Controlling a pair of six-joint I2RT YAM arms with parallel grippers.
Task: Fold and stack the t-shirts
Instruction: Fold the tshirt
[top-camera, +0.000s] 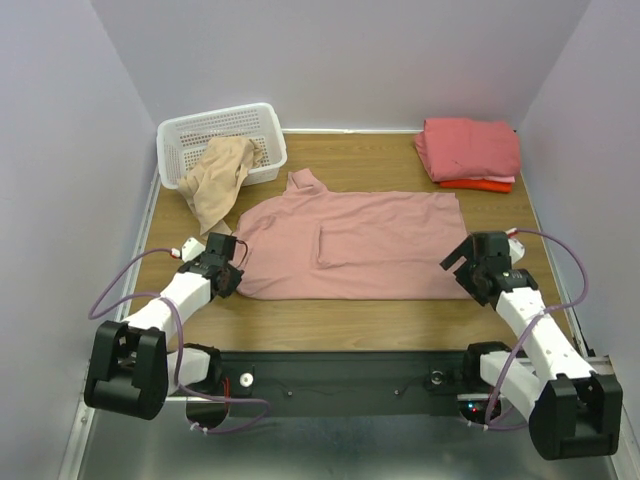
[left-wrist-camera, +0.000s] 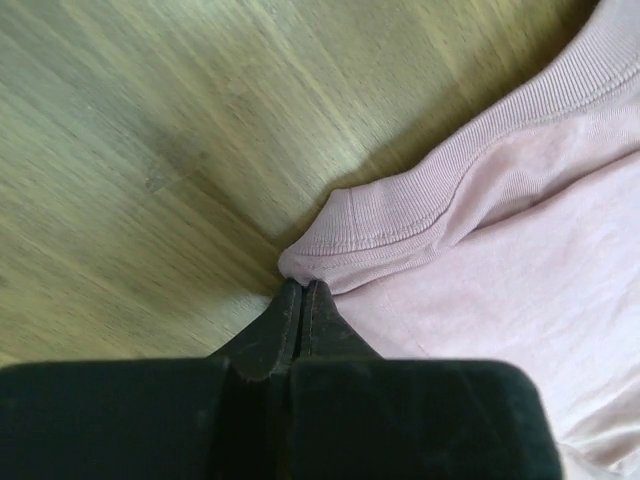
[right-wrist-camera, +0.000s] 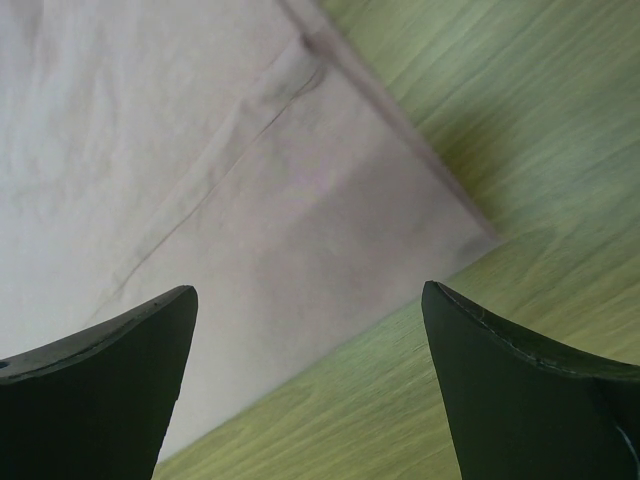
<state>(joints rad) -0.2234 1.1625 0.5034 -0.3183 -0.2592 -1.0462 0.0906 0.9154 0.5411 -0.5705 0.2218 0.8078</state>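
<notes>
The dusty-pink t-shirt (top-camera: 350, 245) lies flat in the middle of the table, partly folded, with one sleeve sticking out at the back left. My left gripper (top-camera: 234, 266) is at its left edge. In the left wrist view the gripper (left-wrist-camera: 302, 286) is shut, and a bunched bit of the ribbed pink hem (left-wrist-camera: 400, 225) sits at its tips. My right gripper (top-camera: 462, 266) is open over the shirt's near right corner (right-wrist-camera: 300, 220), with one finger over cloth and one over wood (right-wrist-camera: 310, 300). A beige t-shirt (top-camera: 220, 180) hangs out of the basket.
A white lattice basket (top-camera: 195, 135) stands at the back left. A folded salmon-pink shirt (top-camera: 468, 147) lies on an orange-red one (top-camera: 475, 185) at the back right. Bare wood (top-camera: 330, 320) runs along the near edge in front of the shirt.
</notes>
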